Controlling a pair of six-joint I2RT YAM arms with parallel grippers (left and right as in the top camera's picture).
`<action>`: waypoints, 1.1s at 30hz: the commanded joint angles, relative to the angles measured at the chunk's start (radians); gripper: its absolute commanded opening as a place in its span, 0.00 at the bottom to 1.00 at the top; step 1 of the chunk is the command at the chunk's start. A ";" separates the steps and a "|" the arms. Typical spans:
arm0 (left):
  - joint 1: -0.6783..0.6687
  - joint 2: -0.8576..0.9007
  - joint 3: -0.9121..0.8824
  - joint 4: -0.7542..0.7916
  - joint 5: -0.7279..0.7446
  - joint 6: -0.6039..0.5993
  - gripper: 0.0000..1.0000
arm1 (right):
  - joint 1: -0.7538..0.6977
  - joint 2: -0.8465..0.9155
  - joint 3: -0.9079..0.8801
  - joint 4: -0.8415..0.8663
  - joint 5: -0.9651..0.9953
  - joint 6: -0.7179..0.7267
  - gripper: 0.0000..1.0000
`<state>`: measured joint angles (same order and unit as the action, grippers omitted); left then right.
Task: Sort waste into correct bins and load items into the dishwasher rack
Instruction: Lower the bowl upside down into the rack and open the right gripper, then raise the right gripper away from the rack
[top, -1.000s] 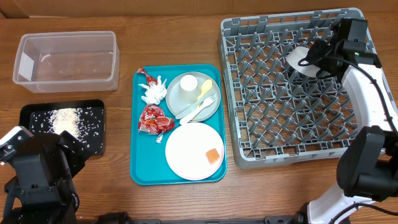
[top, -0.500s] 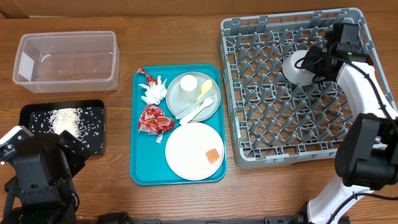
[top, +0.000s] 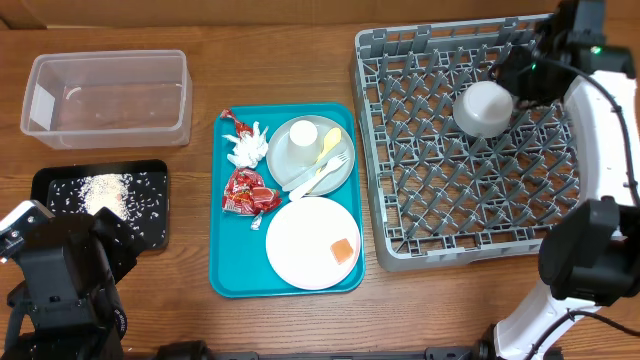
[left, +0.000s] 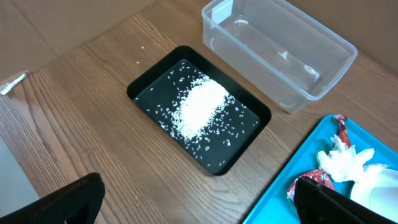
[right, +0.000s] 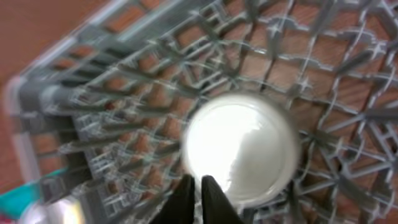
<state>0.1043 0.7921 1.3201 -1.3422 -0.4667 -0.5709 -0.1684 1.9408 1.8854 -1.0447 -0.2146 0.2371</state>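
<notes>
My right gripper (top: 514, 80) has let go of the white bowl (top: 483, 108), which lies upside down on the pegs at the back of the dishwasher rack (top: 450, 200). In the right wrist view the fingers (right: 199, 186) are above the bowl's edge (right: 249, 149). My left gripper (left: 205, 208) is open and empty above bare wood. The rice (left: 200, 107) lies in the black tray (top: 48, 180). The clear tub (top: 105, 97) is empty. The red wrapper (top: 248, 192), napkin (top: 247, 148), grey plate (top: 290, 170), cup (top: 303, 143), spoon (top: 328, 142), fork (top: 325, 172), white plate (top: 300, 245) and orange cube (top: 343, 249) are at centre.
All the centre items sit on a teal serving tray (top: 225, 250) between the bins and the rack. The left arm (top: 60, 280) rests at the front left corner, just in front of the black tray.
The right arm has lifted a little over the rack's back right. The bowl has turned from tilted on its side to upside down on the pegs. The left arm has not moved.
</notes>
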 joint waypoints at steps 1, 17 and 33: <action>0.002 -0.001 0.011 0.004 0.008 -0.013 1.00 | 0.010 -0.086 0.128 -0.071 -0.130 0.003 0.11; 0.002 -0.001 0.010 -0.020 0.013 -0.012 1.00 | 0.395 -0.212 0.269 -0.234 -0.052 -0.027 1.00; 0.002 -0.001 0.010 -0.048 0.187 -0.013 1.00 | 0.489 -0.126 0.259 -0.306 0.177 -0.027 1.00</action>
<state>0.1043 0.7921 1.3201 -1.3891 -0.4416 -0.5709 0.3431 1.8282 2.1391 -1.3552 -0.1722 0.2134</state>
